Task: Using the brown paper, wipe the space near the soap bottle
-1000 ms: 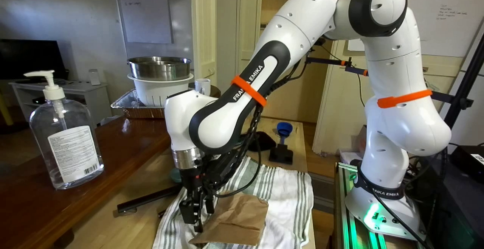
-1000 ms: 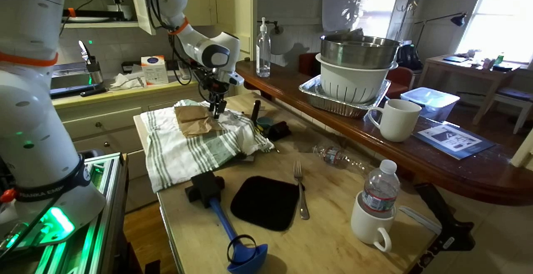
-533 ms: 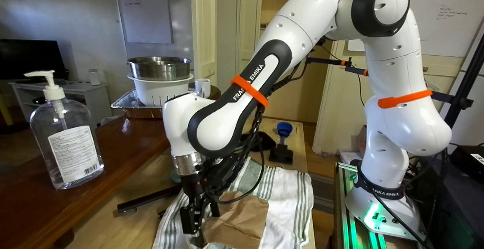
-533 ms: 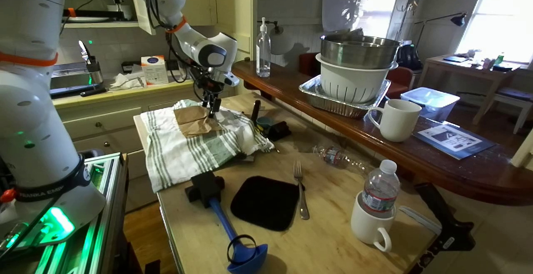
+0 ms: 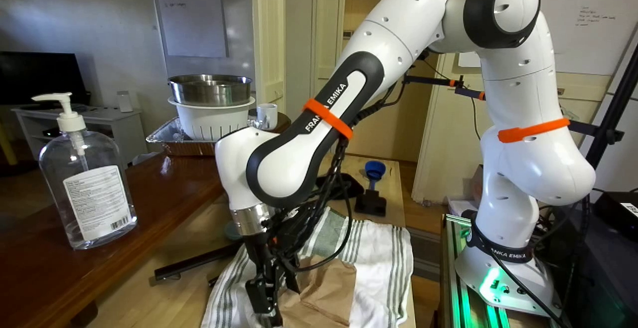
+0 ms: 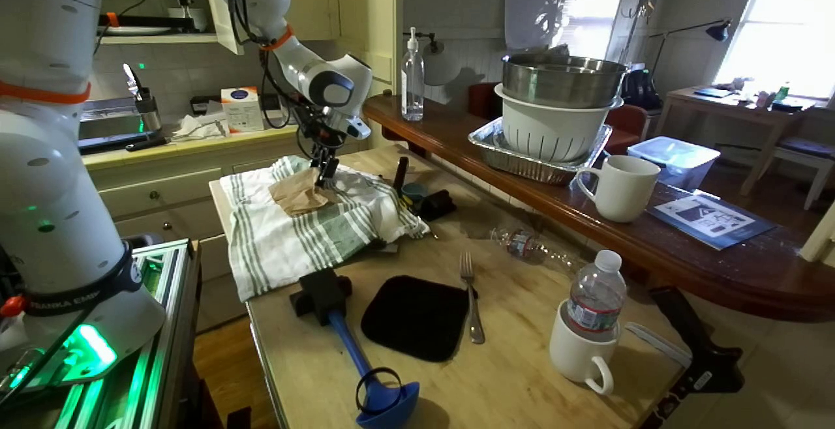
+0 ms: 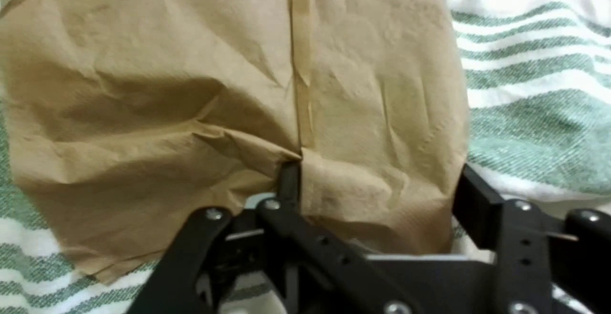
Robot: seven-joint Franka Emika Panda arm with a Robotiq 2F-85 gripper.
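Note:
The brown paper (image 5: 326,290) lies creased on a striped towel, and it shows in both exterior views (image 6: 295,194). It fills much of the wrist view (image 7: 157,89). My gripper (image 7: 377,168) is open, its fingers wide apart with a part of the paper between them. The left finger presses into a fold at the paper's seam; the right finger is at the paper's right edge. In both exterior views the gripper (image 5: 283,302) points down at the paper's edge (image 6: 324,178). The clear soap bottle (image 5: 99,201) with white pump stands on the raised brown counter (image 6: 412,87).
The striped towel (image 6: 261,246) covers part of the wooden table. A black pad (image 6: 417,318), a fork (image 6: 471,298), a blue ladle (image 6: 355,344) and a mug holding a bottle (image 6: 580,351) lie further along. A foil tray (image 6: 515,162) with colander and bowl stands on the counter.
My gripper has tilted and moved toward the paper, its fingers now straddling part of it. The paper has been pushed a little and is more bulged and creased.

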